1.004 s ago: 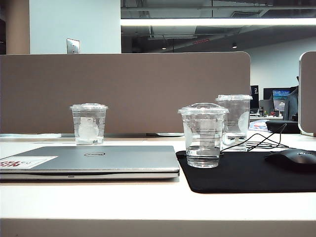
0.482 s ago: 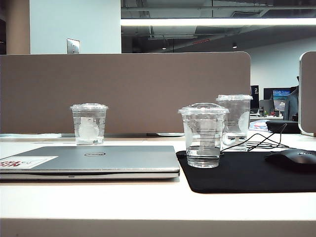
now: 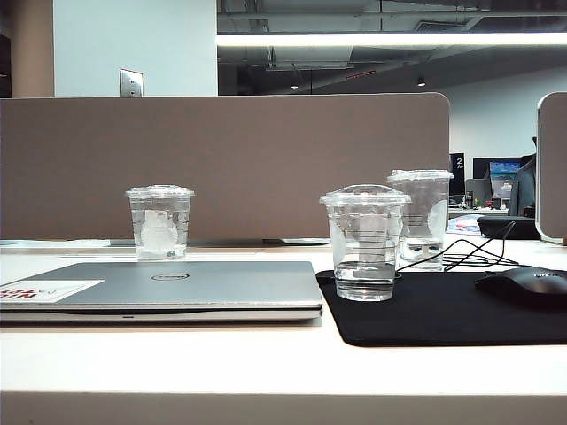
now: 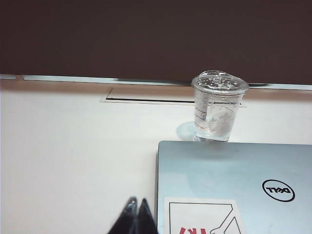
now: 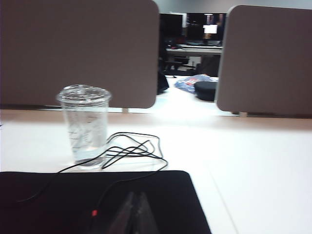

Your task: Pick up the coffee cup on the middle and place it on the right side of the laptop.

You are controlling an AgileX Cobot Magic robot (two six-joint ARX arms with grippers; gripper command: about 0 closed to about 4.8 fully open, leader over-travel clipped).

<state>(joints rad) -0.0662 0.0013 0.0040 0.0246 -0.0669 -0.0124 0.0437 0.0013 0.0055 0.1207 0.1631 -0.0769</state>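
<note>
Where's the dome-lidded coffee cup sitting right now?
In the exterior view the coffee cup stands right of centre on the black mat's left edge, just right of the laptop, in front of a taller cup.

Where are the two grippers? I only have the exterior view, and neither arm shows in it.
Observer: The left gripper shows in the left wrist view, fingertips together, over the white table just off the edge of the slim silver-grey laptop.
Operator: And the right one?
Observer: The right gripper, shut too, is above the black mat, facing the taller flat-lidded clear plastic cup.
Operator: Does either wrist camera see the dome-lidded clear cup with dark lines?
Observer: No. The left one sees only the flat-lidded clear cup with the white round mark, behind the laptop.
</note>
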